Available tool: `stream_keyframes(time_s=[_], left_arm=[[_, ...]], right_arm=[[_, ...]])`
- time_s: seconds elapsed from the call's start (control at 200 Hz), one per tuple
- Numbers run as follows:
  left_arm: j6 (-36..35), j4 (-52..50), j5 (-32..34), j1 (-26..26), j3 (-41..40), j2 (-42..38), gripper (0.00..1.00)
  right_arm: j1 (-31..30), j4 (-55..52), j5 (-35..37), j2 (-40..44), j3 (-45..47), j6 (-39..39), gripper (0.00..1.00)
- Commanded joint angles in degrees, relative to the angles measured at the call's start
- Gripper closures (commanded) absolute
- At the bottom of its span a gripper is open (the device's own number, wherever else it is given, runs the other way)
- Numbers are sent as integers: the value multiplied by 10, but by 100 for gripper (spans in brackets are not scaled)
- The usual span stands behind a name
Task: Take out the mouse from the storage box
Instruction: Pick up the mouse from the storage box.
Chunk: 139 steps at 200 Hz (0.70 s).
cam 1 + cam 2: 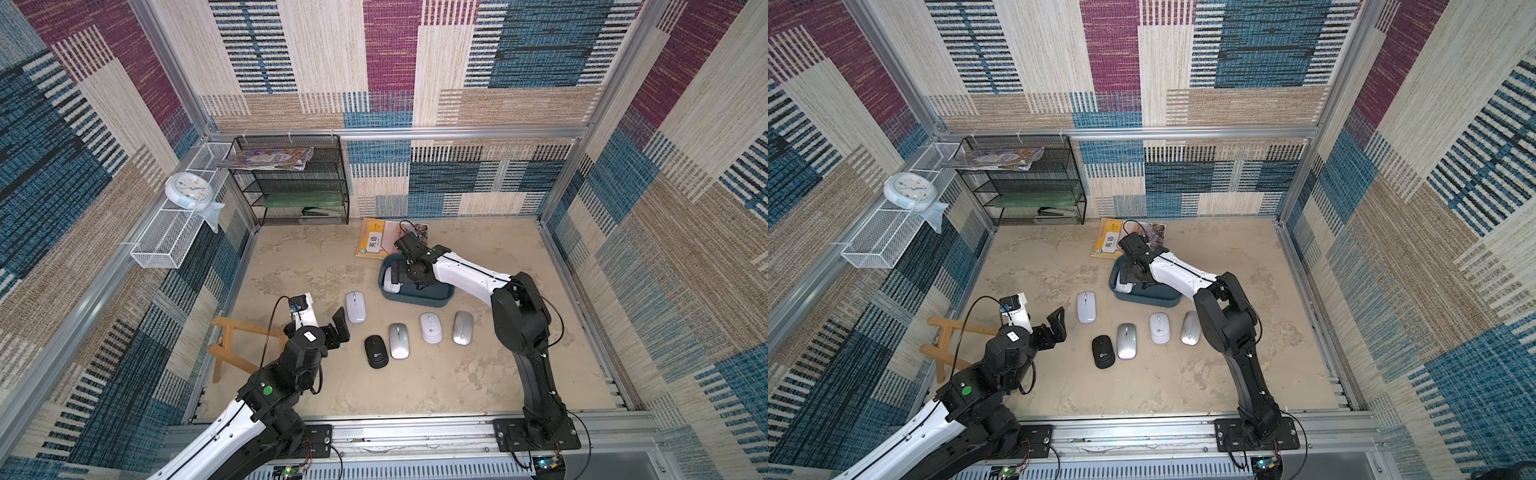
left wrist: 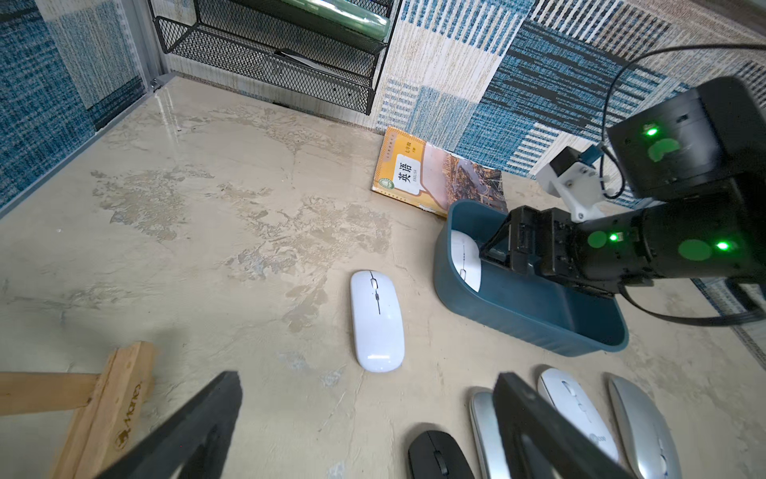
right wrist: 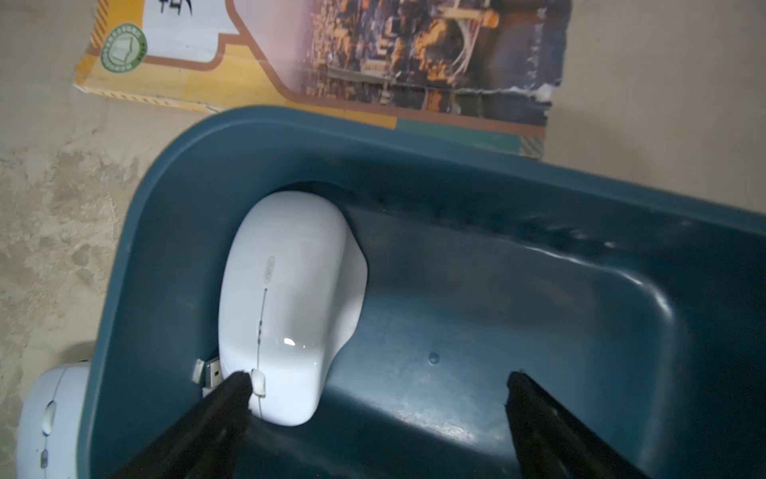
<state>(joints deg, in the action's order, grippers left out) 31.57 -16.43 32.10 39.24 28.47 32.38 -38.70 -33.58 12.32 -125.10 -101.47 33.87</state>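
Task looks nearly done, judging by the layout: 5 mice lie out on the table (image 1: 291, 270), and 1 mouse (image 3: 282, 307) is left in the storage box (image 1: 415, 300). That mouse is white and lies tilted vs the wall at the box's 9 o'clock end. The box sits just past table centre toward 12 o'clock, its far rim overlapping a textbook (image 1: 374, 241).

Right gripper (image 3: 377, 377) is down inside the box, jaws spread wide, holding nothing. 1 fingertip (image 3: 238, 385) is right by the mouse's wheel end (contact unclear); the other is well apart over bare box floor. So no grasp yet. Left to do, I reckon: straddle the mouse, close, lift, set it out w/ the rest.

Left gripper (image 1: 340, 328) hangs over the table at approx 8 o'clock from the box, jaws fully apart, empty.

Count:
- mice: 6 total. 1 in the box, 5 out at its 4-8 o'clock: pale mouse (image 1: 355, 306), black mouse (image 1: 376, 351), silver mouse (image 1: 399, 340), logo mouse (image 1: 431, 328), 2nd silver mouse (image 1: 462, 327)
- storage box: 1
- USB dongle (image 3: 209, 371): 1, in the box just beside the mouse
- textbook: 1
- grippers: 2
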Motion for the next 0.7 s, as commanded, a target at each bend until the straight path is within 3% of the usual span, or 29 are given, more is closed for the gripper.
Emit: stream_keyframes(time_s=[0.0,0.691], left_arm=[[3,-4,1,0,2,0,1],[3,-5,-8,0,3,-5,1]], right_arm=[[0,-27,-35,-17,-19,3,2],[-1,-69,-68,-103,-122,-31,5]])
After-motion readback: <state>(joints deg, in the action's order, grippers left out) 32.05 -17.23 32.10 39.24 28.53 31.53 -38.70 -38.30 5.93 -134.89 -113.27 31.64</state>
